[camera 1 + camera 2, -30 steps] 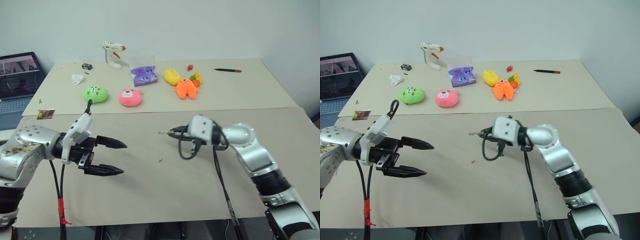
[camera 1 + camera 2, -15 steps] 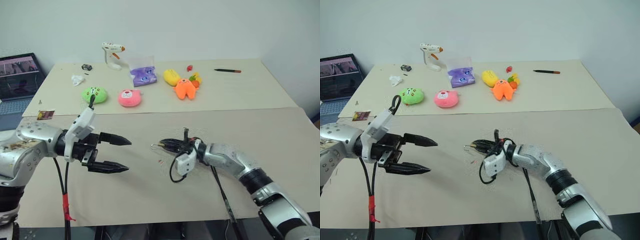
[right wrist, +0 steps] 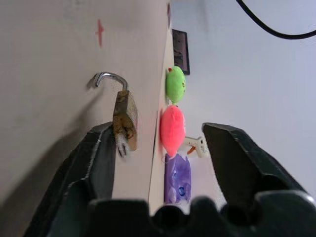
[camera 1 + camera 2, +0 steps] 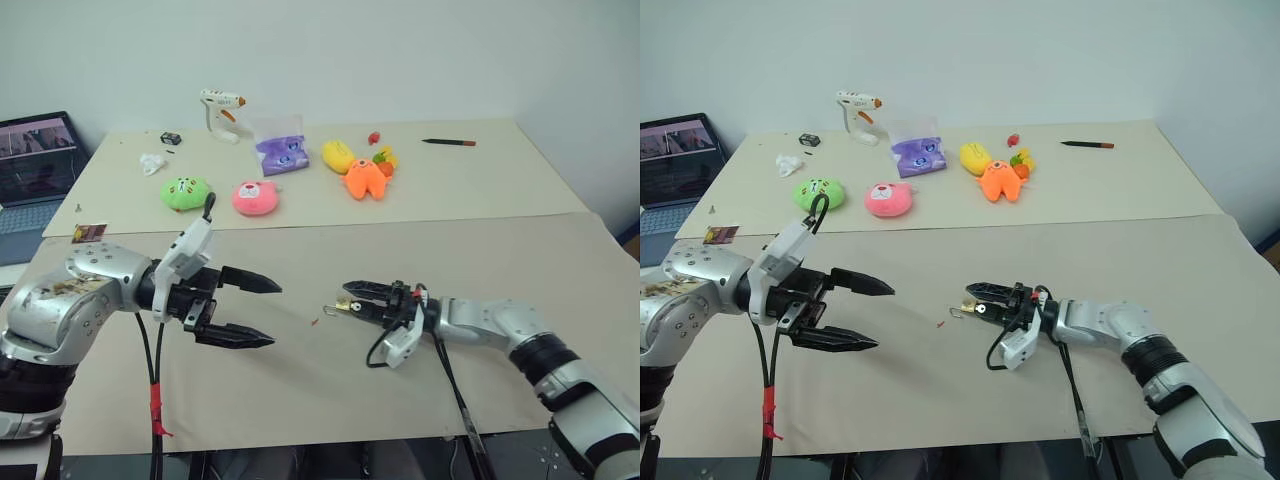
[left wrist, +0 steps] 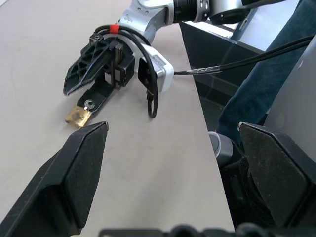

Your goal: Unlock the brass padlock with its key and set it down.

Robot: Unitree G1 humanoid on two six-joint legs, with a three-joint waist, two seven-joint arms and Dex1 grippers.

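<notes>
Padlock (image 5: 78, 116) lies on the desk (image 4: 300, 390) well back from its front edge, shackle sprung, touching the right claw's (image 4: 352, 296) spread fingers; left claw (image 4: 262, 312) gapes empty.

head cams sit up high looking forward and down over the whole table (image 4: 500, 250), pretty much the same scene in both; left wrist cam hangs low over the tabletop looking across at the right gripper (image 5: 94, 81) up close; right wrist cam is closer still, right on the brass padlock (image 3: 124, 118); the lock shows in both wrist views
</notes>
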